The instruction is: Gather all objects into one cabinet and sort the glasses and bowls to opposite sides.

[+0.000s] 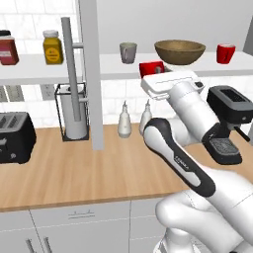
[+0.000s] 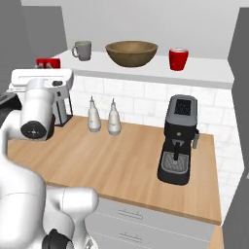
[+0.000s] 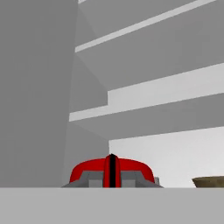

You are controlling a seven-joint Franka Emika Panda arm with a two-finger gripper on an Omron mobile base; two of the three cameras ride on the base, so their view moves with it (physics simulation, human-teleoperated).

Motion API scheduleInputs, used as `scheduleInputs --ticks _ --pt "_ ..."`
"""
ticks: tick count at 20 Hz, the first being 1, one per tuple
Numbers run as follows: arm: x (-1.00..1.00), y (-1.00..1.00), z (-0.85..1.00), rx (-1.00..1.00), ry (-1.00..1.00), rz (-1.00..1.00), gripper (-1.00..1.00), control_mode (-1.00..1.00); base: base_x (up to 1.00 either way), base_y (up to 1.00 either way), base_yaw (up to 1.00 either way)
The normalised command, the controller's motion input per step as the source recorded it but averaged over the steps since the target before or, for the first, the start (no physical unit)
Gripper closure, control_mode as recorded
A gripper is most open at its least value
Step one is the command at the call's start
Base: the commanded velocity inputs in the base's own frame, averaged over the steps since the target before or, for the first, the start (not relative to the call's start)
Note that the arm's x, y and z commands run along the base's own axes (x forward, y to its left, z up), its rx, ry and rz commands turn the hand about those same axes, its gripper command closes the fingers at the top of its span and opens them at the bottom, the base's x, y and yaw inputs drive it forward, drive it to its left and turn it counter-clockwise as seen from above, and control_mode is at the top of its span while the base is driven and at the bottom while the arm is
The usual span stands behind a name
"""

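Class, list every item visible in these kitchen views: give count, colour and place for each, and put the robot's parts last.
wooden bowl: 1, brown, shelf middle.
grey-green cup: 1, shelf, left of bowl.
red cups: 2; one on shelf right of bowl, one held at shelf edge.
jars: 2, red and yellow, left shelf.
shakers: 2, white, counter.
coffee machine: 1, black, counter right.
toaster: 1, black, counter left.
gripper: 1, shut on the red cup.
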Motion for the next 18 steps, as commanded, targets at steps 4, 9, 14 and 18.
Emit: scheduleInputs --ticks 4,9,14,18 --pt "0.47 0.15 0.00 0.00 0.00 0.00 1.00 -1.00 0.00 0.00 0.00" --pt "0.55 0.25 0.00 0.00 0.00 0.00 1.00 -1.00 0.00 0.00 0.00" --pt "0.63 0.23 0.00 0.00 0.00 0.00 1.00 -1.00 0.00 0.00 0.00" --pt "0.64 0.20 0.00 0.00 0.00 0.00 1.00 -1.00 0.00 0.00 0.00"
